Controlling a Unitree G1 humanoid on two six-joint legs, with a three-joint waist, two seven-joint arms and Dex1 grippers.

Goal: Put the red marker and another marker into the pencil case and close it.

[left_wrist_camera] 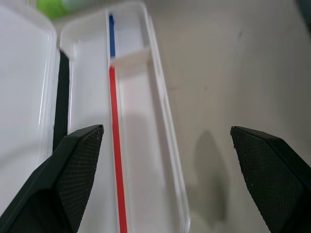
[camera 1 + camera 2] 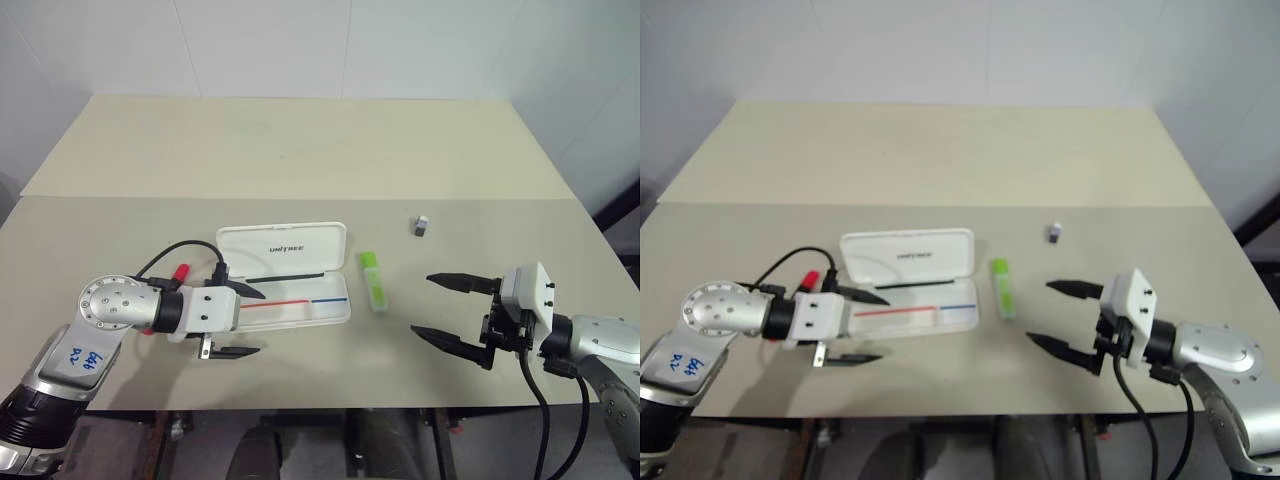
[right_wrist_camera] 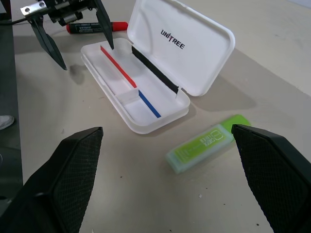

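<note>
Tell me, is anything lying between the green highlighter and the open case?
Nothing visible. The highlighter lies on bare table just beside the open case, whose tray is empty.

Table [image 2: 300, 150] with case [image 2: 290, 245], markers

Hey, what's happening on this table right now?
A two-armed robot is packing a pencil case, which lies open and empty on the table. The red marker lies on the table beside the case, behind the left gripper, and the green highlighter lies on the case's other side. The right gripper hovers near the highlighter. Both have open jaws and hold nothing.
</note>
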